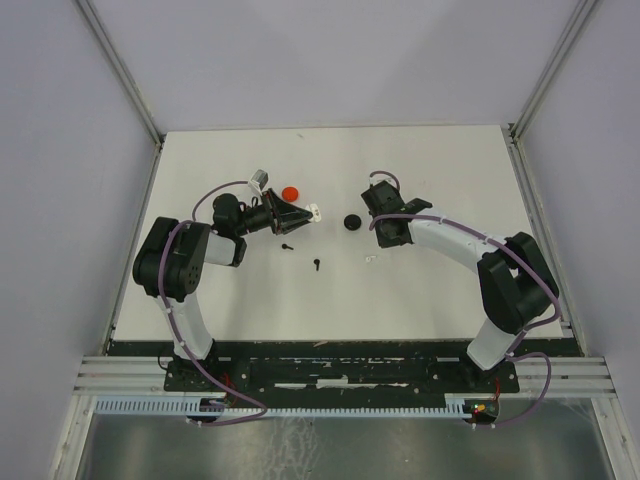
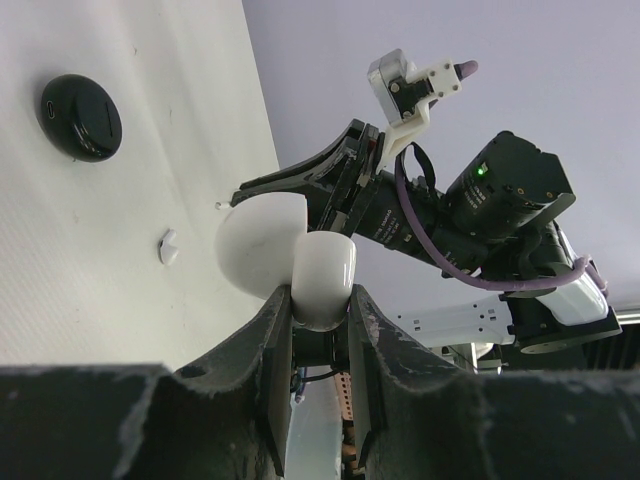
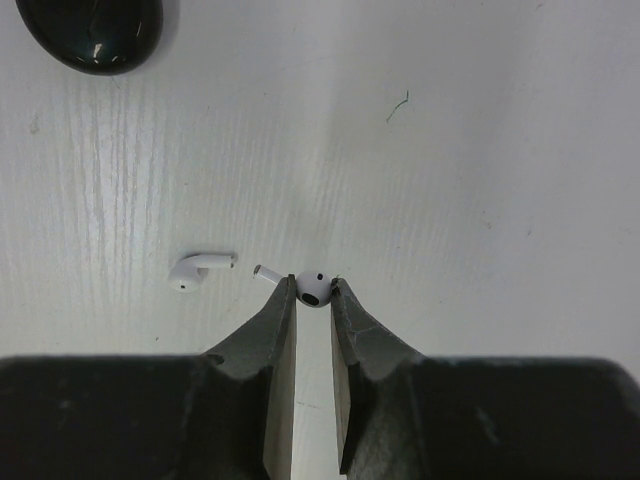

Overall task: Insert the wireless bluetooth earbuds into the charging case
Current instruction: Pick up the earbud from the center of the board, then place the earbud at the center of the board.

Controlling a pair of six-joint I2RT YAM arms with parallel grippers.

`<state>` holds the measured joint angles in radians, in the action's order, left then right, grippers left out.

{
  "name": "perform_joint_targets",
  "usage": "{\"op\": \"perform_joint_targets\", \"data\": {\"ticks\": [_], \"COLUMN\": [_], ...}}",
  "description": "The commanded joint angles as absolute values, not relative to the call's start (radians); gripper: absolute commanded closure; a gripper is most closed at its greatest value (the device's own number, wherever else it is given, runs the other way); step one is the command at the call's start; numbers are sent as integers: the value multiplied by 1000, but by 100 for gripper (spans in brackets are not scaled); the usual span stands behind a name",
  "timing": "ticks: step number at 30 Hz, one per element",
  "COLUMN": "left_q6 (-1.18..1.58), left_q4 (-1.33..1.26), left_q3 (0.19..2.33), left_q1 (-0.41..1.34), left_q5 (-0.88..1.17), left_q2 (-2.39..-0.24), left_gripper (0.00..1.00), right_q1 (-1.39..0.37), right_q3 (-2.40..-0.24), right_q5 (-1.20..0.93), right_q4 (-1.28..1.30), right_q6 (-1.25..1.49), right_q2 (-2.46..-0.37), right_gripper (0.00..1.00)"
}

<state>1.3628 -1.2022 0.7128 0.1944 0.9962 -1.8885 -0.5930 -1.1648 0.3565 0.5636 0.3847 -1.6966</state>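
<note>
Wireless bluetooth earbuds lie scattered on the white table [image 1: 450,300], and one of them is in a grip. Nearest the arm bases in the top view, a black earbud [image 1: 316,265] lies at about seven o'clock of the table's middle. A second black earbud [image 1: 288,246] lies near it at ten o'clock, the two apart.

Next comes the right gripper [image 3: 312,294]. In its wrist view the fingers are pinched on the head of a held white earbud [image 3: 314,288], whose stem points toward nine o'clock. I cannot tell whether this earbud touches the table. A loose white earbud [image 3: 195,270] lies on the table at nine o'clock of the held one, near but not touching. A black disc [image 3: 95,35] sits farther off at eleven o'clock, well apart; in the top view it lies between the two grippers.

A little farther back, the left gripper [image 2: 320,300] is clamped on the open lid of the white charging case [image 2: 325,265]. The case's rounded body hangs at ten o'clock of the lid in the left wrist view, and the right arm [image 2: 500,200] shows beyond it.

Farthest of all, a red disc [image 1: 290,193] rests on the table at eleven o'clock of the charging case, near it.
</note>
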Motion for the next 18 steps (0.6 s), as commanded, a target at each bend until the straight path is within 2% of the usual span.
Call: {"op": "perform_joint_targets", "data": {"ticks": [1,18], "left_q6": [1387,1355], "left_q4": [-1244,-1172], "left_q3": [710,731], "left_q1": [201,230], "left_q5": [999,983], "left_q2": [-1885,-1872], "left_gripper": [80,80], "right_q1": [-591,-597], "right_q3": [-1224,-1235], "right_q5": [412,494], "right_q4": [582,597], "right_q6": [371,340], "right_q2": [-1700,-1711], "right_gripper": [84,84]}}
